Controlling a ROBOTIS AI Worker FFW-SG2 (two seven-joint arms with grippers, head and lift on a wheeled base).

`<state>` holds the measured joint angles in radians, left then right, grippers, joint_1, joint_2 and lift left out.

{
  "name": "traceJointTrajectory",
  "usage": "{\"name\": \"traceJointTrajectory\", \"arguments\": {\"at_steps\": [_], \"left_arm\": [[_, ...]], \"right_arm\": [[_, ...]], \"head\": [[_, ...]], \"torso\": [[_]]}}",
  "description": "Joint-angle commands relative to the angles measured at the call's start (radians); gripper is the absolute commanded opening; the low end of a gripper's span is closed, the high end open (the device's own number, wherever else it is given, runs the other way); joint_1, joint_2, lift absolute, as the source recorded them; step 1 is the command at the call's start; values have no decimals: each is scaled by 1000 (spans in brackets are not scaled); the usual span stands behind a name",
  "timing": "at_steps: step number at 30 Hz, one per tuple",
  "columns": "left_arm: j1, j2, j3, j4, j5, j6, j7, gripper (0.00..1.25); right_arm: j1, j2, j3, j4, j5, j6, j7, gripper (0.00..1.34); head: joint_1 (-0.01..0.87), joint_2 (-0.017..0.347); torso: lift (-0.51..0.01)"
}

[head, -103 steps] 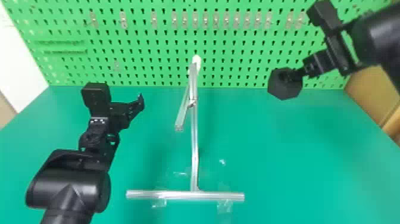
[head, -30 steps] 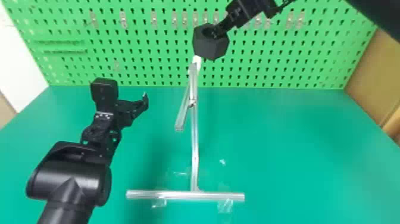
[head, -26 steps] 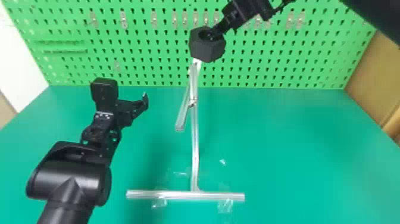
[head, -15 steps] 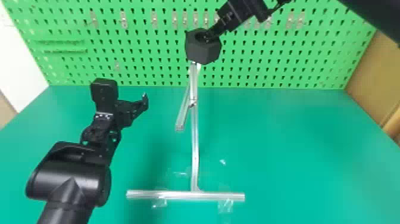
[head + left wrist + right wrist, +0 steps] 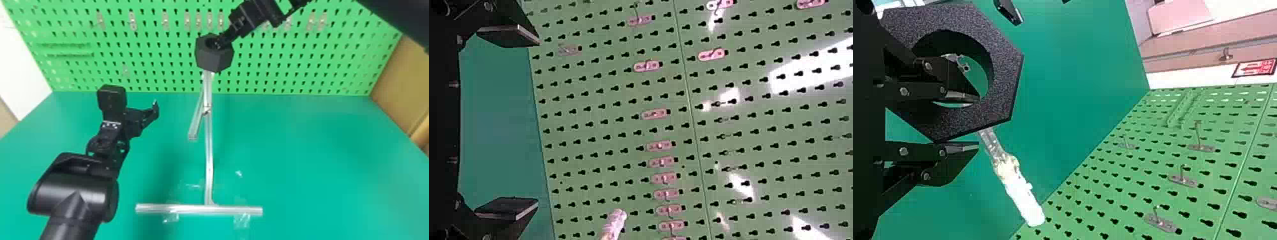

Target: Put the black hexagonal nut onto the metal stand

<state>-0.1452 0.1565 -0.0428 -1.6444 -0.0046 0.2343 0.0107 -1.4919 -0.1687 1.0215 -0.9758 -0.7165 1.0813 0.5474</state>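
High at the centre of the head view, my right gripper point(image 5: 220, 42) is shut on the wall of the black hexagonal nut point(image 5: 214, 56), one finger inside its hole. The nut covers the top of the metal stand point(image 5: 208, 153). In the right wrist view my right gripper point(image 5: 970, 122) pinches the nut's rim point(image 5: 1000, 75), and the stand's white-tipped arm point(image 5: 1020, 192) sticks out beside the nut. My left gripper point(image 5: 155, 110) is parked left of the stand; in the left wrist view the left gripper point(image 5: 536, 125) is open, its fingers wide apart with nothing between them.
A green pegboard point(image 5: 153, 73) with small metal hooks rises behind the green table point(image 5: 303, 166). Cardboard point(image 5: 405, 86) stands at the right edge. Clear tape point(image 5: 242, 220) lies by the stand's crossbar.
The right arm has carried the nut leftward from the right side to the stand's top, lately a little left and down. The left arm shifted slightly early on and has since kept still.
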Motion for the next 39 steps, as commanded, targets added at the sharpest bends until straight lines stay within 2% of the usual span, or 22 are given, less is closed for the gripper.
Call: {"name": "traceJointTrajectory", "arguments": {"at_steps": [1,39], "left_arm": [[1,2,0,0,0,0,0,1101],[4,2,3,-2,-5,0,0,1101]], "right_arm": [[1,0,20,0,-26,-4,-12,175],[1,8,60,0,-86,-14,-52,175]], "head": [[693,81],[693,81]], "torso": [[-1],[-1]]}}
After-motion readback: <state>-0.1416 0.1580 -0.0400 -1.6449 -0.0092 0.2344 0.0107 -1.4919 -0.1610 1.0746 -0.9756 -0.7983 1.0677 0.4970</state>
